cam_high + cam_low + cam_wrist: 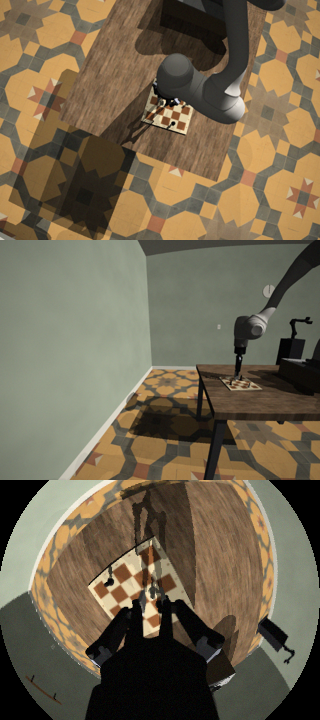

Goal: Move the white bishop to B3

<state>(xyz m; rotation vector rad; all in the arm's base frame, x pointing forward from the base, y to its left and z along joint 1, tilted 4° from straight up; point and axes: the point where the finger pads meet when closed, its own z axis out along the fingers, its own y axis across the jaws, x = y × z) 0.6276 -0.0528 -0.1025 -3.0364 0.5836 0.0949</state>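
Judging by the wrist view, your gripper (pixel 165 103) (pixel 236 376) (pixel 152 594), slightly open and gripping nothing, has the likely bishop (pixel 162 102) (pixel 153 591) just beyond its fingertips.

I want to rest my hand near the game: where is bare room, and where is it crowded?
Bare wood lies between the checkered board and the table's front-right corner in the top view. Crowded: the board's far side, beneath the black fingers.
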